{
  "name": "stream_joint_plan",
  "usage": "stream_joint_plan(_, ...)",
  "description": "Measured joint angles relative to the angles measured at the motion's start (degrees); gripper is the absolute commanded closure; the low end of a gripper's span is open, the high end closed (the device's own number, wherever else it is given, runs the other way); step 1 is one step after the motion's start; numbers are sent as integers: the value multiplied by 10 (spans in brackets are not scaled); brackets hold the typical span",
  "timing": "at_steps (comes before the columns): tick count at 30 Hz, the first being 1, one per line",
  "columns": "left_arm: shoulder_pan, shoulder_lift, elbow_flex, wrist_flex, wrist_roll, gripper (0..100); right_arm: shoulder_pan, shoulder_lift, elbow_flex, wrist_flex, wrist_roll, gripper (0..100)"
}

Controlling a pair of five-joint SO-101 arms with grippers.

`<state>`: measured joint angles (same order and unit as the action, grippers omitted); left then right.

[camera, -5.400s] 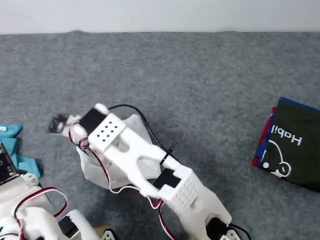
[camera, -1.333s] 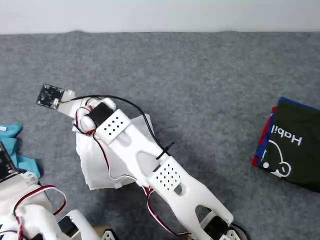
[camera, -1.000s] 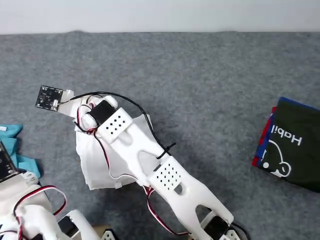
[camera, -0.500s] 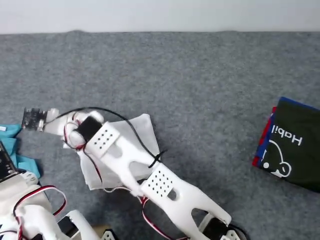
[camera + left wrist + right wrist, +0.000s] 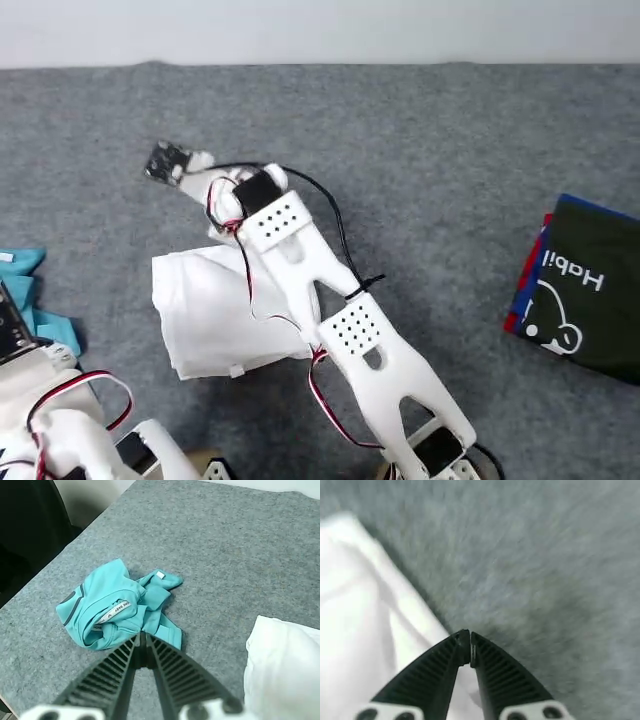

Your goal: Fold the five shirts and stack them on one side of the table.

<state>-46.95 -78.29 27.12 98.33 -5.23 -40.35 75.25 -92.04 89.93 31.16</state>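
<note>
A white shirt (image 5: 215, 310) lies folded on the grey table, left of centre. My right arm (image 5: 290, 250) stretches across its far corner. The right gripper (image 5: 465, 646) is shut with nothing between its fingers, hovering at the edge of the white shirt (image 5: 360, 630). A crumpled teal shirt (image 5: 115, 607) lies at the table's left edge (image 5: 25, 295). My left gripper (image 5: 143, 641) is shut and empty, just short of the teal shirt, with the white shirt (image 5: 285, 665) off to one side. A stack of folded shirts (image 5: 585, 285), dark green on top, sits at the right edge.
The left arm's base (image 5: 60, 420) occupies the front left corner. Bare grey table (image 5: 420, 150) spreads between the white shirt and the stack, and across the back. A dark shape (image 5: 30, 525) lies beyond the table's edge near the teal shirt.
The right arm swung from the white shirt's left side up and to the right, toward the back of the table. The white shirt now lies more uncovered. The left arm stayed still.
</note>
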Motion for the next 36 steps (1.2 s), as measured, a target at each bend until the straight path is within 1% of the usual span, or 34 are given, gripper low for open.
stream_joint_plan(7, 0, 0, 0, 0, 0, 994, 28, 24, -1, 16, 0, 990)
stream_joint_plan(12, 0, 0, 0, -1, 0, 994, 18, 16, -11, 54, 0, 990)
stream_joint_plan(16, 0, 0, 10, -20, 0, 994, -3, -12, -11, 88, 0, 990)
stream_joint_plan(18, 0, 0, 15, -29, 0, 994, -11, -25, -11, 101, -11, 990)
stream_joint_plan(22, 0, 0, 15, -34, 0, 994, -15, -32, -11, 103, -36, 990)
stream_joint_plan(27, 0, 0, 15, -34, 0, 994, -15, -33, -11, 103, -40, 990)
stream_joint_plan(30, 0, 0, 15, -34, 0, 994, -13, -6, -11, 99, -40, 990)
stream_joint_plan(36, 0, 0, 15, -34, 0, 994, 31, 34, -11, 54, -40, 990)
